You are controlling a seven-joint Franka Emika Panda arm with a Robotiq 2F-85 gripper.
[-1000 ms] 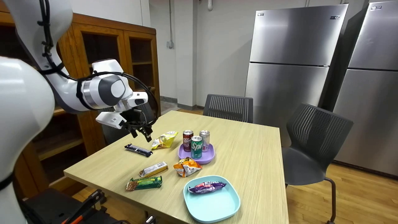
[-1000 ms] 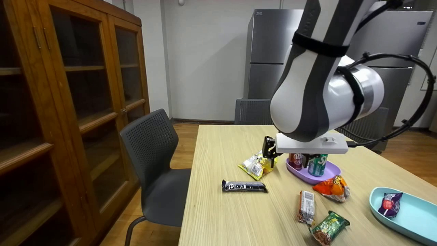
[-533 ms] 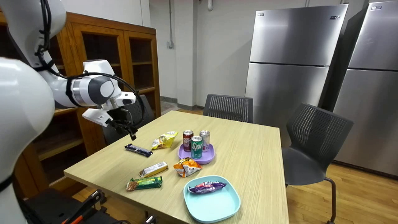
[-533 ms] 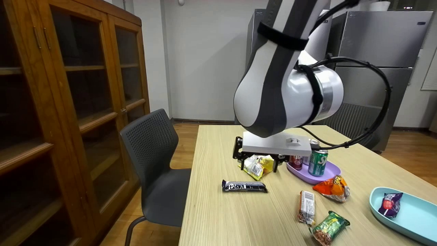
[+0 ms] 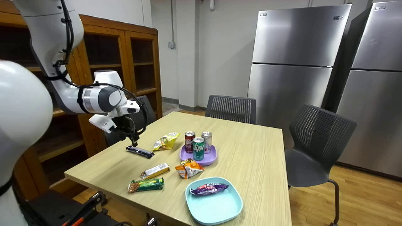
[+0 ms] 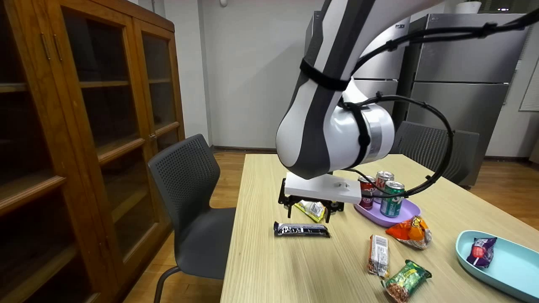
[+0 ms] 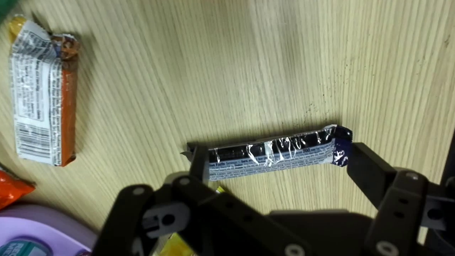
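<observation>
Wrist view: we see the fingers [image 7: 370, 172] spread wide above a dark-wrapped bar [image 7: 270, 153], "Facts" and "200" legible on it, lying on the desk [image 7: 227, 78] apart from the purple tray [image 7: 49, 219]; in an exterior view, we read "Spr" on that tray's green can [image 5: 198, 150].

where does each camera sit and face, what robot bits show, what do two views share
An exterior view: close beside the arm, facing across the table to the refrigerators; the arm crowds the picture's left.
An exterior view: nearly in line with the table's edge, facing the pale wall; wooden cabinet at left, arm reaching down from the top.
Wrist view: carried by the arm, facing down at the dark bar; open fingers show at the bottom.
Both exterior views share the turquoise tray.
</observation>
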